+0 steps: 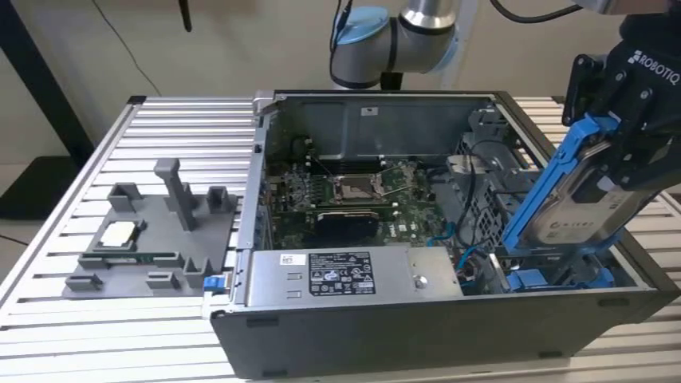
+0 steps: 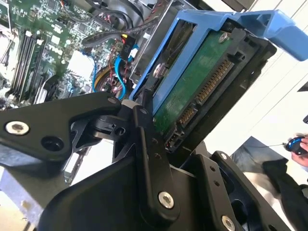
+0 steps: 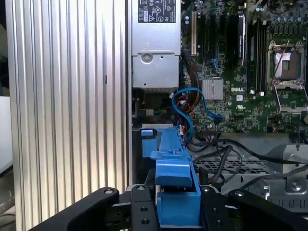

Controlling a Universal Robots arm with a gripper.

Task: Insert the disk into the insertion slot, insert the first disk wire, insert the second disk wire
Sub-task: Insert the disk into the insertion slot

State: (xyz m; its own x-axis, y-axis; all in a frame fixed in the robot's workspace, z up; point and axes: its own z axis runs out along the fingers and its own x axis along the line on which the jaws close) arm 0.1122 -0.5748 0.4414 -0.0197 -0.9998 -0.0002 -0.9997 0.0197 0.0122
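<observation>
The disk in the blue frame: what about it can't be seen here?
- Exterior view: whether the lower end of the disk touches the slot; they overlap, too small to tell.
- Exterior view: its upper part, covered by the gripper.
- First wrist view: its flat sides, turned edge-on to the camera.

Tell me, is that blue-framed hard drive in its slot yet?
Not seated. The disk leans steeply, held by the gripper, only its lower end down at the insertion slot.
</observation>
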